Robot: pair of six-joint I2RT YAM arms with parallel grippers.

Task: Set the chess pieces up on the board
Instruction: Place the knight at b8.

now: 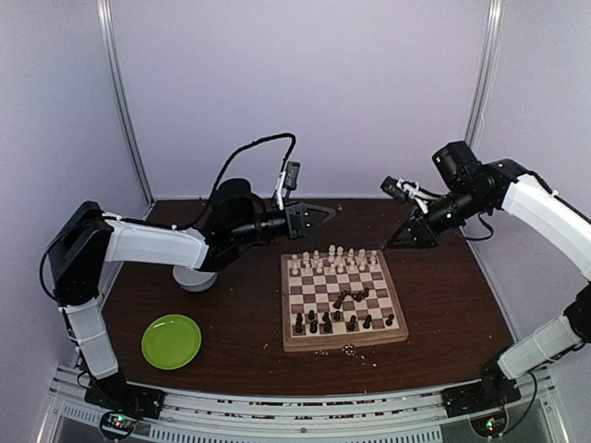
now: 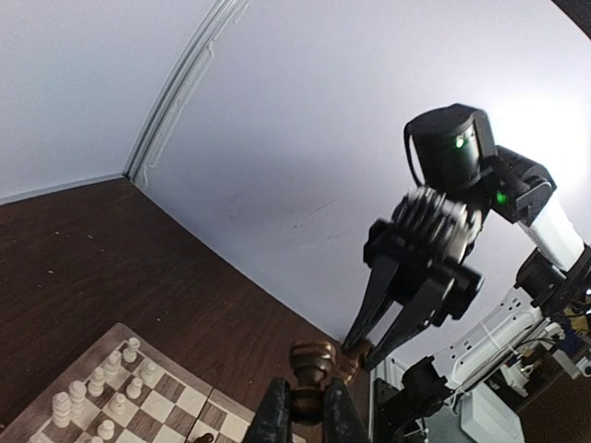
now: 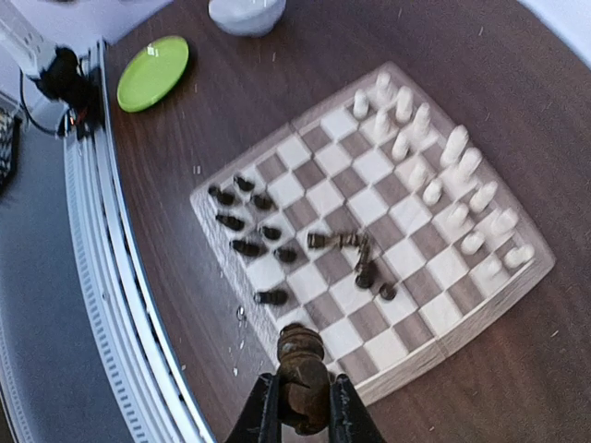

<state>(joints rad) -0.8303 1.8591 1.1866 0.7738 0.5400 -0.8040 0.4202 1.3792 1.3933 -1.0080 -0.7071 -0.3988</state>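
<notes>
The board [image 1: 314, 347] lies mid-table. Cream chess pieces [image 1: 334, 259] stand in two rows on its far side. Dark pieces [image 1: 325, 322] stand along its near side, and a few more lie tipped over in the middle [image 3: 337, 240]. My left gripper [image 2: 309, 408] hovers behind the board's far left corner, shut on a dark brown piece [image 2: 314, 365]. My right gripper [image 3: 300, 413] hangs off the board's far right corner, shut on another dark brown piece [image 3: 300, 355]. In the left wrist view the right gripper [image 2: 365, 349] and its piece sit just beyond my left one.
A round green plate [image 1: 172, 341] lies at the near left. Behind it, a white bowl [image 1: 194, 278] sits under the left arm. Pale crumbs [image 1: 351, 349] are scattered by the board's near edge. The aluminium rail [image 3: 111, 277] runs along the table's front.
</notes>
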